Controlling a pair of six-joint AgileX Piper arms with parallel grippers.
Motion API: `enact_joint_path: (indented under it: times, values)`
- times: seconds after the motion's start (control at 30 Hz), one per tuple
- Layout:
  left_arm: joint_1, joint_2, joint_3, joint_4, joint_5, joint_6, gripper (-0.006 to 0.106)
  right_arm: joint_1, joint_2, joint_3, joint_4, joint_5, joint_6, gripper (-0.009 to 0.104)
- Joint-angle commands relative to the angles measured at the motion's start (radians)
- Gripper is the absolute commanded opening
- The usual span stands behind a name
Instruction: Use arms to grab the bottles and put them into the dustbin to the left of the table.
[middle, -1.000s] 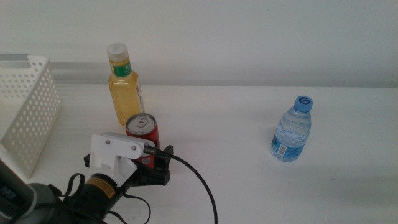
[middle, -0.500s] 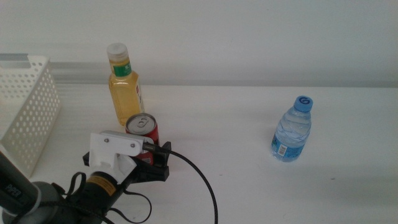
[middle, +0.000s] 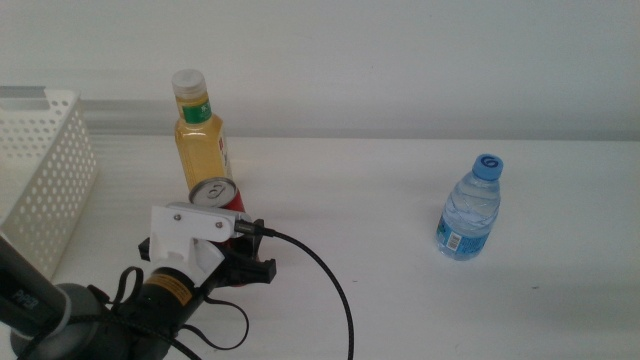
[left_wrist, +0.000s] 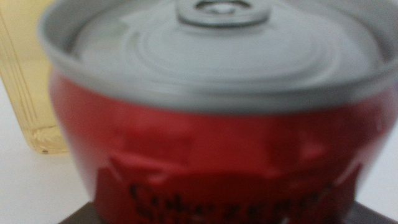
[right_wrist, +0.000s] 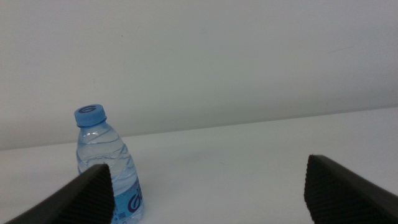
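My left gripper (middle: 240, 256) is shut on a red can (middle: 215, 192), which tips with its silver top toward the camera. The can (left_wrist: 211, 124) fills the left wrist view, with dark jaw edges just showing at both lower corners. Just behind it stands the tall yellow-liquid bottle (middle: 200, 145) with a white cap, seen beside the can as the yellow bottle (left_wrist: 25, 99). A small clear water bottle (middle: 470, 215) with a blue cap stands upright at the right. My right gripper (right_wrist: 211, 186) is open and short of the water bottle (right_wrist: 106, 168); it is out of the middle view.
The white perforated dustbin (middle: 45, 180) stands at the table's left edge, left of the yellow bottle. A thick black cable (middle: 325, 290) curls from the left wrist toward the picture's bottom edge. A pale wall runs behind the table.
The red can has risen a little and tipped, its top now facing the camera, with the left gripper around it. Both bottles stand where they were.
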Motion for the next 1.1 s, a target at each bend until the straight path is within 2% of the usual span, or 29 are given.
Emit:
enact_joint_path:
  times: [0.0, 0.17, 0.37, 0.6, 0.8, 0.93, 1.07]
  values:
    - [0.005, -0.001, 0.0, -0.013, 0.017, -0.011, -0.002, -0.007, -0.03, 0.044, -0.001, -0.009, -0.004, 0.082]
    - [0.005, -0.066, 0.006, -0.002, 0.102, 0.016, -0.002, -0.007, -0.03, 0.044, -0.001, -0.009, -0.004, 0.082]
    - [0.005, -0.24, 0.008, -0.011, 0.333, 0.097, -0.002, -0.007, -0.03, 0.044, -0.001, -0.009, -0.004, 0.082]
    - [0.005, -0.49, 0.01, -0.105, 0.67, 0.269, -0.002, -0.007, -0.03, 0.044, -0.001, -0.009, -0.004, 0.082]
    - [0.08, -0.68, -0.04, -0.132, 1.033, 0.339, -0.002, -0.007, -0.03, 0.044, -0.001, -0.009, -0.004, 0.082]
    - [0.147, -0.747, -0.106, -0.105, 1.277, 0.341, -0.002, -0.007, -0.03, 0.044, -0.001, -0.009, -0.004, 0.082]
    - [0.198, -0.801, -0.172, -0.098, 1.414, 0.337, -0.002, -0.007, -0.03, 0.044, -0.001, -0.009, -0.004, 0.082]
